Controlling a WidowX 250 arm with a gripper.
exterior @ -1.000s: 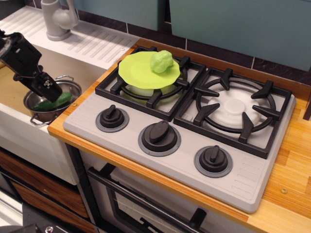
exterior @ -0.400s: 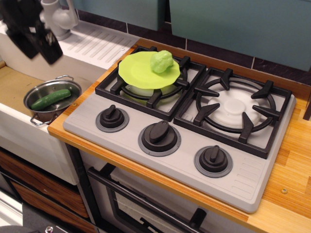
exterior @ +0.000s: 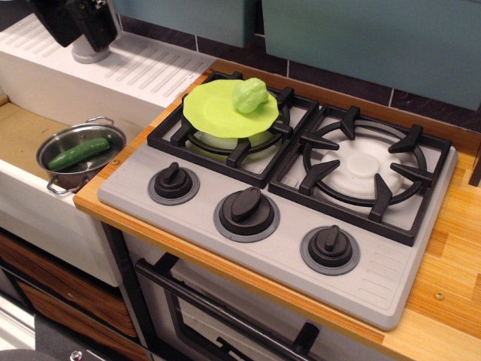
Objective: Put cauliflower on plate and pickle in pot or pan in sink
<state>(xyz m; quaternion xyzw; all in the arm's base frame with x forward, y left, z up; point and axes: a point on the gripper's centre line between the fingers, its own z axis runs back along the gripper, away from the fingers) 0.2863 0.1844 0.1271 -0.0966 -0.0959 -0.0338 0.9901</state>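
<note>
- While the cauliflower (exterior: 249,95) is sitting on the far right part of the plate (exterior: 214,111), the plate itself is resting flat on the grate of the left burner (exterior: 234,124) of the stove (exterior: 285,188).
- The pickle (exterior: 77,153) is lying slantwise inside the pot (exterior: 81,156), its ends leaning toward the pot's walls.
- The pot is standing upright on the tan floor of the sink (exterior: 22,139), close to the sink's right wall and just left of the wooden counter (exterior: 451,286) edge.
- The gripper (exterior: 79,19) is hanging at the far left top corner, well apart from the pot and above the ribbed drainboard (exterior: 143,68); it is partly cut off by the edge and dark, so I cannot tell whether its jaws are spread or closed, and nothing is showing in its hold.
- The grey faucet base (exterior: 90,51) is standing on the drainboard just beneath the gripper.
- The right burner (exterior: 364,169) is sitting bare beside the plate's burner, and three black knobs (exterior: 246,210) are lining the near side of the stove.
</note>
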